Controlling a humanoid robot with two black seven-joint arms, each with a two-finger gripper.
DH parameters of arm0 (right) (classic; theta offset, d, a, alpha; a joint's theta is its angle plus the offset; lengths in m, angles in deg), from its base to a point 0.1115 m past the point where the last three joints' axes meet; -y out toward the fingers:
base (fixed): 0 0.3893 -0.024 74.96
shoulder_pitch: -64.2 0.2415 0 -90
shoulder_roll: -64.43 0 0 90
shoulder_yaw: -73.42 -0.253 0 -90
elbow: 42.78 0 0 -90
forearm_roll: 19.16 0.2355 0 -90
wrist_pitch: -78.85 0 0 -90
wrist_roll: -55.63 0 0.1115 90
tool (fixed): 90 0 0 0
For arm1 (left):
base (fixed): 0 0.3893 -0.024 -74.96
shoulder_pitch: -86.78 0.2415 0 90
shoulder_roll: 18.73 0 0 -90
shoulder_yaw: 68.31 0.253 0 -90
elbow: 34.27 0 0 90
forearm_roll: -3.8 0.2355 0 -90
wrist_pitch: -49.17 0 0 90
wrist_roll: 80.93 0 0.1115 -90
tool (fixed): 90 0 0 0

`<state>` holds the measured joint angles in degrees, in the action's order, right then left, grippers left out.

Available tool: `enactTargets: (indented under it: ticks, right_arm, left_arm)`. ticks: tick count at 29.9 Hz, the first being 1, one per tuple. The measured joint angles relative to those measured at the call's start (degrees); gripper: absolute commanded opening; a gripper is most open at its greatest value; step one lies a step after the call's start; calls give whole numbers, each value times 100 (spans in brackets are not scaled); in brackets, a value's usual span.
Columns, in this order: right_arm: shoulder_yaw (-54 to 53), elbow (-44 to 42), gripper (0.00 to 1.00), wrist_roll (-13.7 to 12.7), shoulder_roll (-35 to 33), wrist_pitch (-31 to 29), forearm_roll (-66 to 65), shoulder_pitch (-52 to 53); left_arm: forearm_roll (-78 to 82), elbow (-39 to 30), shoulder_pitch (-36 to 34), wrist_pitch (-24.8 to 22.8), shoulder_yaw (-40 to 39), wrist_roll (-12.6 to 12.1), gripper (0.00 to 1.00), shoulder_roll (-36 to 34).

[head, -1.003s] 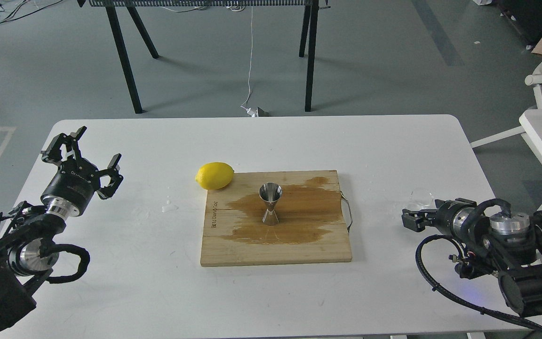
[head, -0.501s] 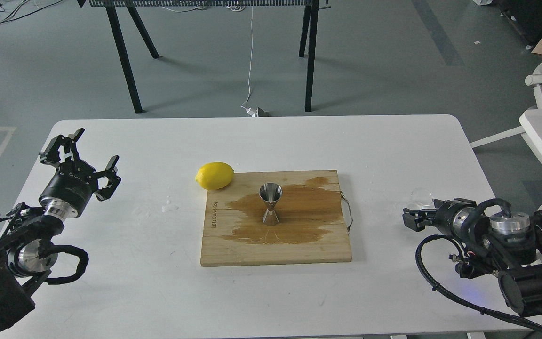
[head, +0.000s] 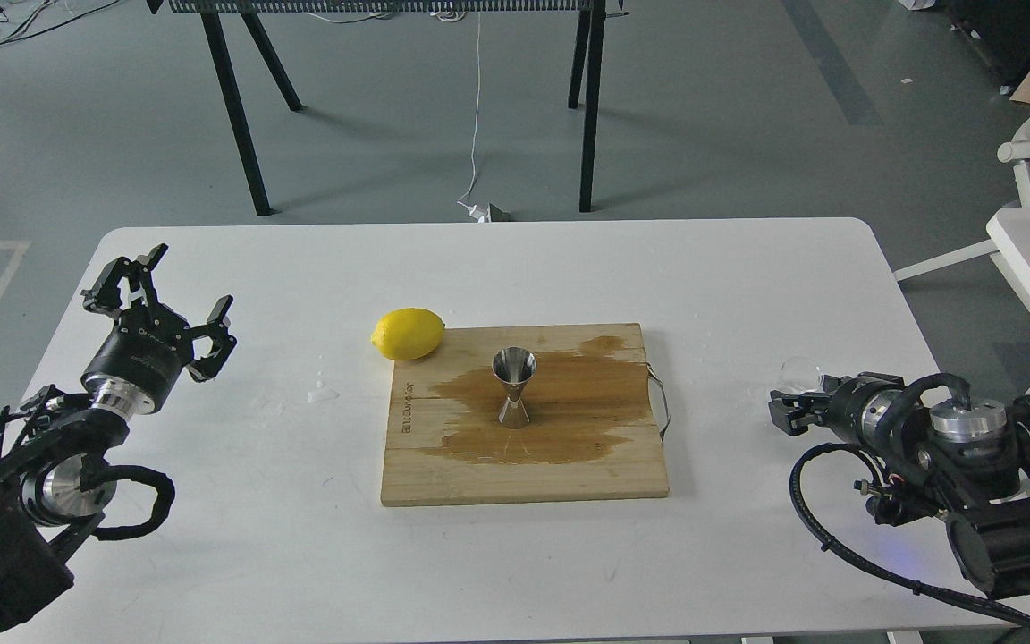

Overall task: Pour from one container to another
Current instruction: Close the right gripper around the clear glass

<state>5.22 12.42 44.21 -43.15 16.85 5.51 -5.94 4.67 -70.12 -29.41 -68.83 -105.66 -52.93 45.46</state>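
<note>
A white bench (head: 211,555) fills most of the view, and on it a wooden cutting board (head: 604,474) is laid flat near the middle, darkened by a wide wet stain and fitted with a wire handle on its right edge. Dark lettering is printed along the board's left edge, but it is too small to be read. The left arm is brought in from the left, and the left gripper (head: 177,295) is raised above the bench with its fingers spread wide, nothing being held or touched. The right gripper (head: 785,413) is seen at the right side, low over the bench; its fingers cannot be told apart, so its state cannot be told. A yellow lemon (head: 408,334) is set on the bench, touching the board's far left corner. The steel jigger (head: 513,388) stands upright on the stained middle of the board. The clear glass cup (head: 800,371) sits on the bench just beyond the right gripper, well apart from the jigger.
</note>
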Motion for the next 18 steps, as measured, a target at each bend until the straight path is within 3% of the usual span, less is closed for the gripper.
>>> enactTargets:
  ticks: [18]
  right_arm:
    - [8,-26,59,-1,9,0,-23,43]
  left_arm:
    - [1,9,0,0,0,0,95,-1]
